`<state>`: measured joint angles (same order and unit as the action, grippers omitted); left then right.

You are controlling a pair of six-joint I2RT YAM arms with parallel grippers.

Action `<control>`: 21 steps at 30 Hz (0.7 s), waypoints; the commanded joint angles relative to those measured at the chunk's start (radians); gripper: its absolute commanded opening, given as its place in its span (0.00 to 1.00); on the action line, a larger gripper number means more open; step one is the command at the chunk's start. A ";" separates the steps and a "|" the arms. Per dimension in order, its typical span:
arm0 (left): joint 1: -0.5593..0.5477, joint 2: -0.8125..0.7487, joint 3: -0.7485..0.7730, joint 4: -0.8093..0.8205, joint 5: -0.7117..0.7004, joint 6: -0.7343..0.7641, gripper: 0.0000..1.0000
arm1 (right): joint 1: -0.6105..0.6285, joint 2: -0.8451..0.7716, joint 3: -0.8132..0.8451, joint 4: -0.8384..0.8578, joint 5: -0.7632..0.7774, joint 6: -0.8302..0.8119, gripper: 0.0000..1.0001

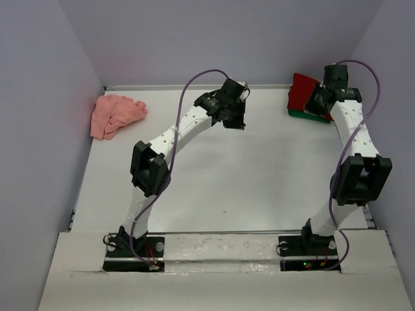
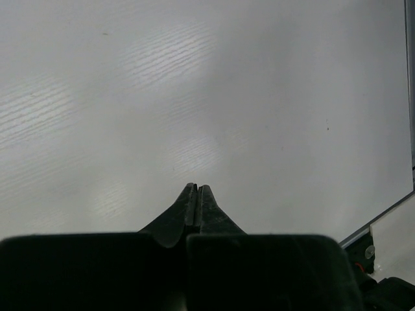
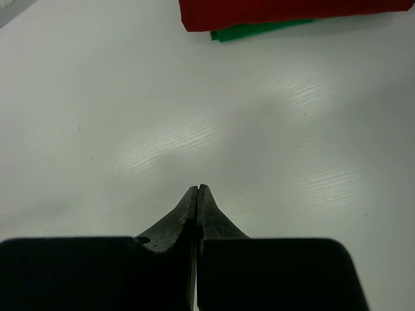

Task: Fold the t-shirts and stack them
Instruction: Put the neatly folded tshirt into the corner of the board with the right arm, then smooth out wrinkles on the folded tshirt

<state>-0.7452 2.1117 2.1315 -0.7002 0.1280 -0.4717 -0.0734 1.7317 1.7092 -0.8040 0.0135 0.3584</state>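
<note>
The dark red t-shirt [image 1: 299, 91] lies folded on the folded bright green t-shirt [image 1: 302, 115] at the table's far right. In the right wrist view the red t-shirt [image 3: 279, 11] covers the green t-shirt [image 3: 259, 30], with only a green edge showing. The pale salmon-pink t-shirt [image 1: 117, 113] lies crumpled at the far left. My right gripper [image 3: 198, 188] is shut and empty over bare table, a little short of the stack; in the top view it [image 1: 316, 107] hides part of the stack. My left gripper [image 2: 196, 186] is shut and empty above the far middle of the table [image 1: 235, 123].
Grey walls close in the white table [image 1: 246, 181] on the left, back and right. The table's metal edge rail [image 2: 389, 214] shows at the lower right of the left wrist view. The arm bases [image 1: 133, 249] stand at the near edge.
</note>
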 commanded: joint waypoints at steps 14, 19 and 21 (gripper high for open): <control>0.072 -0.366 -0.415 0.165 -0.028 0.016 0.00 | -0.003 0.199 0.311 -0.109 -0.130 0.014 0.00; 0.196 -0.430 -0.485 0.150 -0.031 0.064 0.00 | 0.070 0.166 0.261 -0.067 -0.251 -0.021 0.00; 0.254 -0.437 -0.510 0.142 -0.044 0.074 0.00 | 0.134 0.125 0.219 -0.064 -0.152 -0.059 0.00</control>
<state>-0.5823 1.7306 1.6619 -0.5732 0.1017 -0.4469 -0.0536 1.9484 1.9633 -0.8951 -0.1394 0.3752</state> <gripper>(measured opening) 0.014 0.010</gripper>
